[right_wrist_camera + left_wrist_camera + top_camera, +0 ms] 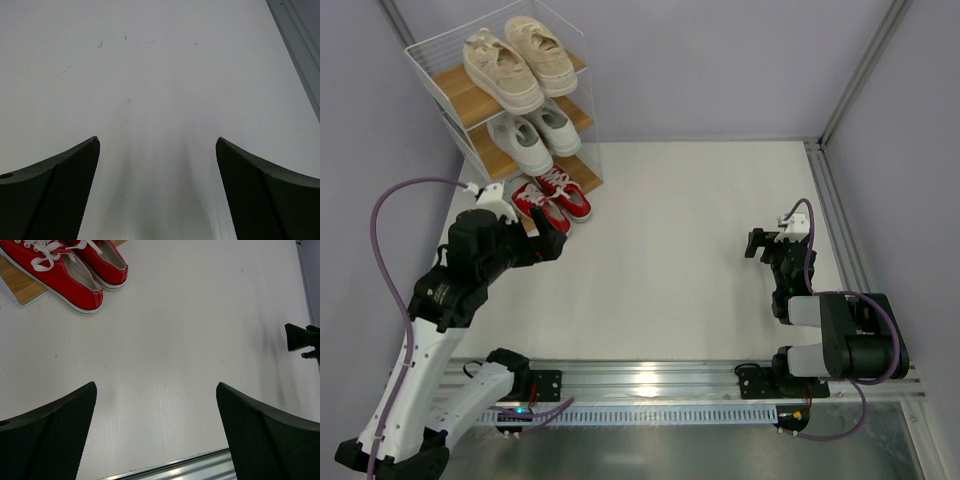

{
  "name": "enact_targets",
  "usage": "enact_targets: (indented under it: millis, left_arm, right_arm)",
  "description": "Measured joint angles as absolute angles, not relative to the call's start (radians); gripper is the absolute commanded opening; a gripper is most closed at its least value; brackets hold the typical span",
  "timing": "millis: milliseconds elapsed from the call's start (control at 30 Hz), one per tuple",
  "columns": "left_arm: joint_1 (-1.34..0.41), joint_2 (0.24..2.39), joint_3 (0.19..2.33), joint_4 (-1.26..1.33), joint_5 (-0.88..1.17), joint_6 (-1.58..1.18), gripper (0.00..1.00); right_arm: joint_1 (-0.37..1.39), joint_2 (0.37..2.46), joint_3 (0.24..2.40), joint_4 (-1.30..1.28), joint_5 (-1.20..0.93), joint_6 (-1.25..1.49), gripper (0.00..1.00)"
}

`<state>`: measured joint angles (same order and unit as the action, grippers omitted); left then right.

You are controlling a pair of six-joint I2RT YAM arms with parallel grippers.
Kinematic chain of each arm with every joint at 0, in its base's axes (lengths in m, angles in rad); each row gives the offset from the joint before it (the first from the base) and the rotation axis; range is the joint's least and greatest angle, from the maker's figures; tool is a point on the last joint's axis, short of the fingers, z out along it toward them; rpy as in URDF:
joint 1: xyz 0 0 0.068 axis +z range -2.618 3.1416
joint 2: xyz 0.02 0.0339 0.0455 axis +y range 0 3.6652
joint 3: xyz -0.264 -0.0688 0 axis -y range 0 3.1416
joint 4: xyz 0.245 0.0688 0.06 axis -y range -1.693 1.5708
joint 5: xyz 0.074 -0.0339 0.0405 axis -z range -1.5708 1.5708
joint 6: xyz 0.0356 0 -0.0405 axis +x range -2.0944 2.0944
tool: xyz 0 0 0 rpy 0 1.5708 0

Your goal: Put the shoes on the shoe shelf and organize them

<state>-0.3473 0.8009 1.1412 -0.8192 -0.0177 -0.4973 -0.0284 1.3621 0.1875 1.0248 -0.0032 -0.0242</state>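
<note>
The shoe shelf (455, 82) stands at the far left. The beige pair (518, 58) lies on its top board, the white pair (533, 133) on the middle board, the red pair (552, 200) on the bottom board. In the left wrist view the red pair (70, 267) lies side by side at the top left, heels past the board's edge. My left gripper (552, 247) is open and empty, just in front of the red pair; it also shows in the left wrist view (156, 390). My right gripper (762, 243) is open and empty at the right, over bare table (157, 142).
White table (670, 260) with purple walls at the back and sides. A metal rail (650, 378) runs along the near edge and another strip (835, 210) along the right side. The right gripper shows as a dark shape in the left wrist view (302, 337).
</note>
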Motion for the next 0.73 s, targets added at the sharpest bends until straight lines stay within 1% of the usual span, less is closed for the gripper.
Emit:
enact_targets:
  millis: [100, 200, 367, 733]
  left_arm:
    - [-0.348, 0.759, 1.100, -0.838, -0.019, -0.494, 1.00]
    - [-0.349, 0.734, 1.057, -0.892, -0.081, -0.501, 1.00]
    - [-0.349, 0.771, 1.043, -0.979, -0.173, -0.537, 1.00]
    - [-0.349, 0.731, 1.008, -0.995, -0.209, -0.569, 1.00]
  right_arm:
    - [-0.028, 1.362, 0.187, 1.025, -0.003, -0.024, 0.97]
    - [-0.028, 1.362, 0.187, 1.025, -0.003, -0.024, 0.97]
    - [-0.028, 1.362, 0.187, 1.025, -0.003, -0.024, 0.97]
    - [-0.028, 1.362, 0.187, 1.025, -0.003, -0.024, 0.97]
